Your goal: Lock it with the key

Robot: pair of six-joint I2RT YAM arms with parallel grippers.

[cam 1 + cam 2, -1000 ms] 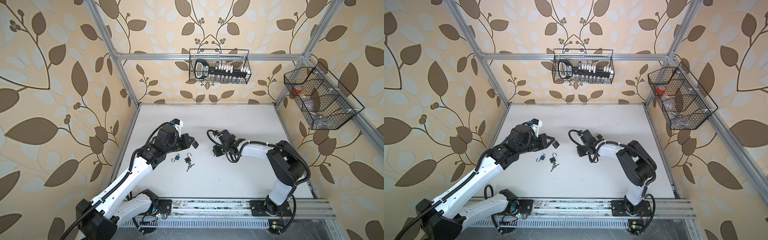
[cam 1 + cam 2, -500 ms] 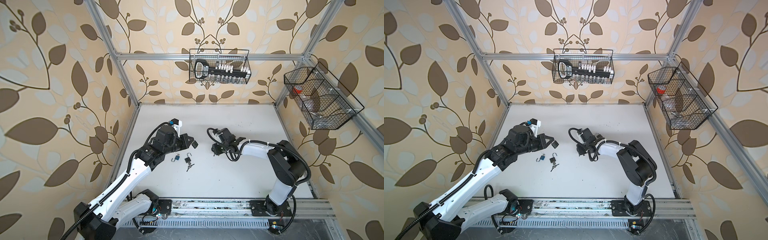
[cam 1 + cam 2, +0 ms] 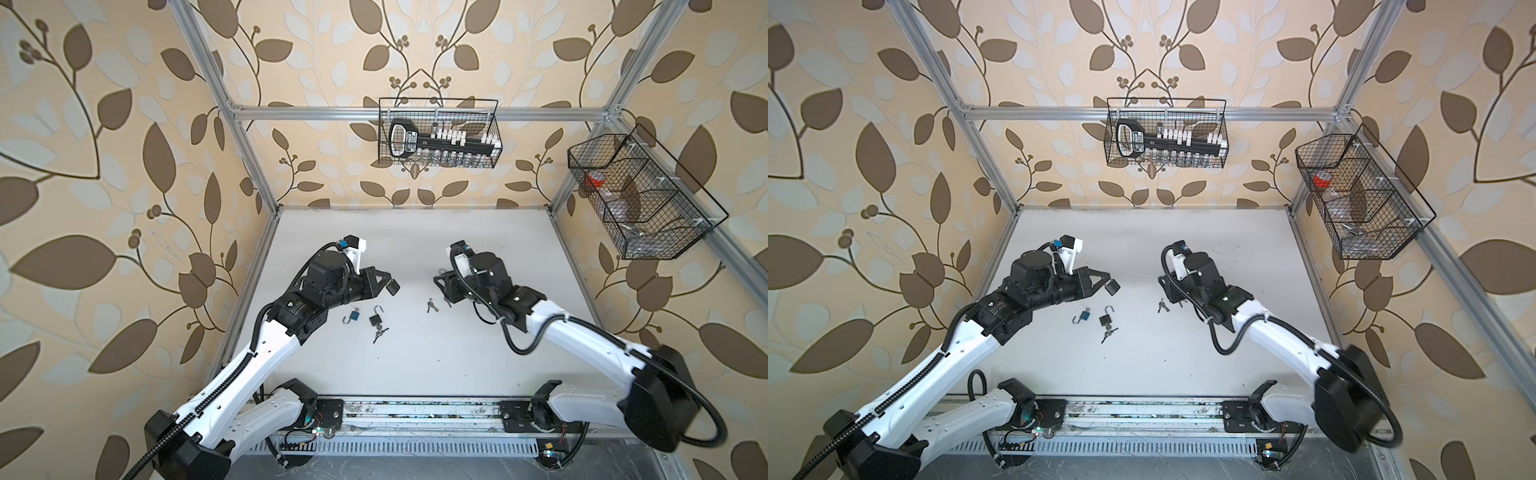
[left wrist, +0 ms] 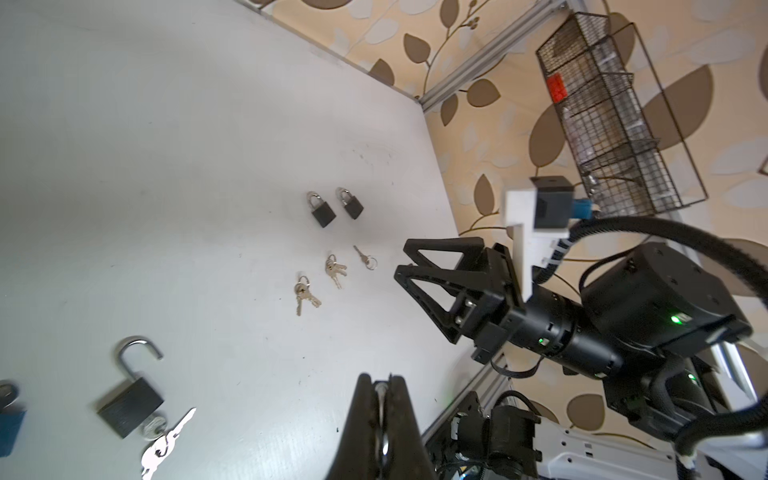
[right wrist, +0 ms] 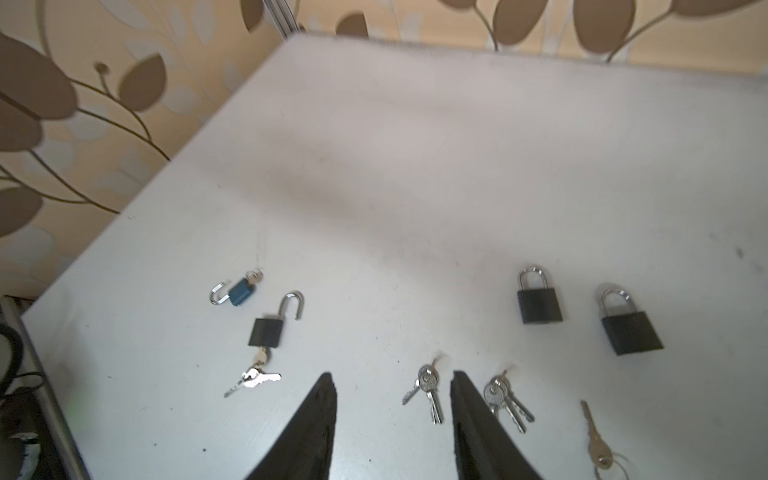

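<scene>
White tabletop (image 3: 415,365), leaf wallpaper (image 3: 104,166), wire basket (image 3: 438,133) on the back wall. My left claw (image 3: 386,284) is clamped tight on a small black padlock (image 3: 393,286). The blue padlock (image 3: 354,316) and open black padlock (image 3: 375,320) lie nearby. My right claw (image 5: 392,374) is spread, empty, over a key bunch (image 5: 428,390).

Both the left arm (image 3: 266,353) and the right arm (image 3: 582,336) have white shells between black cylindrical joints. A ribbed black cable carrier (image 3: 208,395) runs along the left one; a smooth black cable (image 3: 517,353) loops off the right. The right gripper (image 4: 401,257) has black open-triangle fingers (image 4: 444,242), and behind it sit a white camera bracket (image 4: 519,208) and small green lights (image 4: 675,319).
</scene>
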